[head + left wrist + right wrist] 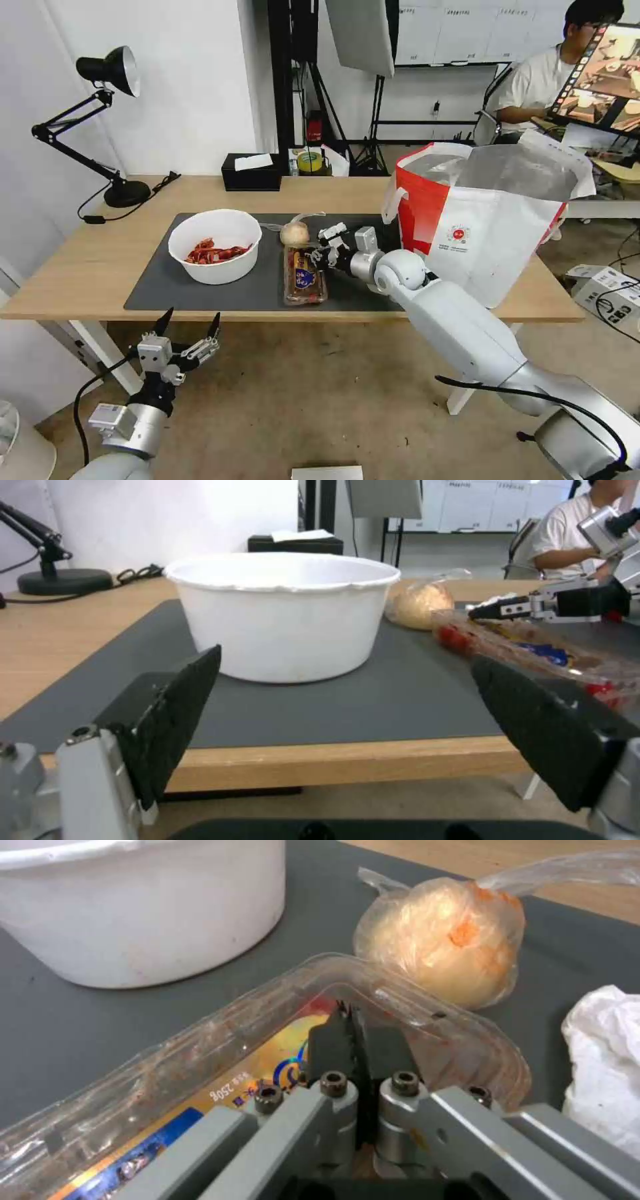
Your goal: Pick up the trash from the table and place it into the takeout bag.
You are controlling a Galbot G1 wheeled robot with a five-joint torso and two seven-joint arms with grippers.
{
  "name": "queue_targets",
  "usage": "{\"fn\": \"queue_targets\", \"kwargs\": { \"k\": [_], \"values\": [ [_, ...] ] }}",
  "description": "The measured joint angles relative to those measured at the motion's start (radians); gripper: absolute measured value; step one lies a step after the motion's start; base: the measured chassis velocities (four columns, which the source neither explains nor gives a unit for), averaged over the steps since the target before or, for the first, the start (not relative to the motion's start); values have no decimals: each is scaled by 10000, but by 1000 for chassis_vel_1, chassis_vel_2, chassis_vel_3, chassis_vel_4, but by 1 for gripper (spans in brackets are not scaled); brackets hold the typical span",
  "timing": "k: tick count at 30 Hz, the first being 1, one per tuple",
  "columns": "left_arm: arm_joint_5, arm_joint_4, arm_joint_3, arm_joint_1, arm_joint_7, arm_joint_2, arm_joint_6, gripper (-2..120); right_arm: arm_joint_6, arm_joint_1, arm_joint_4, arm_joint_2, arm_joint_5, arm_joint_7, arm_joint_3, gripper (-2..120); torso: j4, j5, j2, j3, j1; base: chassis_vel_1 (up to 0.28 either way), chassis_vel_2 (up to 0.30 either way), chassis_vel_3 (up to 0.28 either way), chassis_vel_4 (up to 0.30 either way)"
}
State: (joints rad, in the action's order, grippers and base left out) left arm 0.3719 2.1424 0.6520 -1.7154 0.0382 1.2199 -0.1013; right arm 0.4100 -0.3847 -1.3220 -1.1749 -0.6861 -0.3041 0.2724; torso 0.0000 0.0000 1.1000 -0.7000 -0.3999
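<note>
The trash lies on the dark mat (253,293) of the table (87,267). A white bowl (213,247) holds red scraps. To its right lies the clear plastic tray (305,275), with a beige wrapped ball (294,233) at its far end. A crumpled white tissue (603,1060) lies beside the ball. My right gripper (315,257) reaches in from the right; its fingers (327,1040) are pressed together at the tray's far rim (400,995). My left gripper (192,315) hangs open just in front of the table's front edge, facing the bowl (287,615). The takeout bag (493,220) stands open at the table's right end.
A black tissue box (251,172) sits at the table's back edge, and a tape roll is off the table, behind it. A black desk lamp (110,73) stands at the back left with its cord on the wood. A person sits behind the bag at another desk.
</note>
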Motion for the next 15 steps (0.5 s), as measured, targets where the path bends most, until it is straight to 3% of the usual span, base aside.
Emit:
{"fn": "queue_targets", "kwargs": {
  "k": [15],
  "values": [
    [49,128,-62,102,0,-226,36,100,116,-134,-297,120,-6,28,-66,0,1,0,0,0,0,0,0,0,0]
  ]
}}
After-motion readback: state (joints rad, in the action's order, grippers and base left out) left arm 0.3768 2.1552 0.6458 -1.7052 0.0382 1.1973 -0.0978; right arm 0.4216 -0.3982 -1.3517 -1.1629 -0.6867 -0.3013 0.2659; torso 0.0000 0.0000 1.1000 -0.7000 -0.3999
